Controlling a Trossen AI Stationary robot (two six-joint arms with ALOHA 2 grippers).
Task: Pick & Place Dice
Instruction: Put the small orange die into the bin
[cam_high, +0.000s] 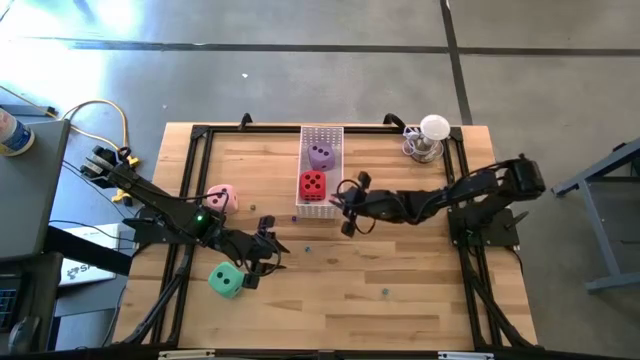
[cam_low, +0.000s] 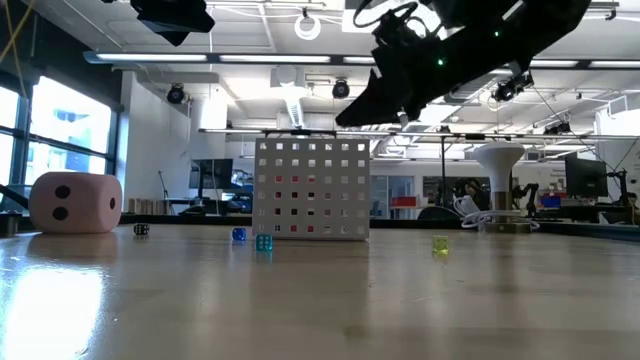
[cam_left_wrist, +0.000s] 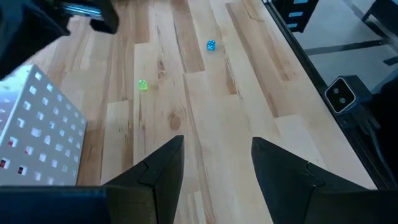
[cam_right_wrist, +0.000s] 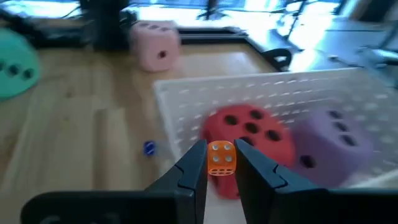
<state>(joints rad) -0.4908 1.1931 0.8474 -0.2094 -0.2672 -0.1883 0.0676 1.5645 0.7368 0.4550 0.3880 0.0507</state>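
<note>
A white perforated tray (cam_high: 322, 132) at the table's far middle holds the purple die (cam_high: 321, 155) and the red die (cam_high: 312, 185). The pink die (cam_high: 221, 198) rests on the table to the left. The green die (cam_high: 226, 279) rests near the front left. My right gripper (cam_high: 347, 212) hovers beside the tray's near right corner, shut on a small orange die (cam_right_wrist: 221, 158). My left gripper (cam_high: 262, 262) hangs open over bare wood just right of the green die, with nothing between its fingers (cam_left_wrist: 158, 174). My right gripper pinches the small orange die by two opposite side faces (cam_right_wrist: 211, 160) between its two fingers. The fingers come from the table's right side, slanting slightly down. The die is lifted clear of the table, in front of the tray's wall (cam_right_wrist: 249, 93) and the red die (cam_right_wrist: 249, 134).
Small dice lie loose on the wood: blue (cam_low: 238, 234), teal (cam_low: 263, 242), yellow-green (cam_low: 440, 244) and a dark one (cam_low: 141, 230). A white bulb-shaped object (cam_high: 430, 135) stands at the far right corner. Black frame rails (cam_high: 190, 200) run along the table's sides.
</note>
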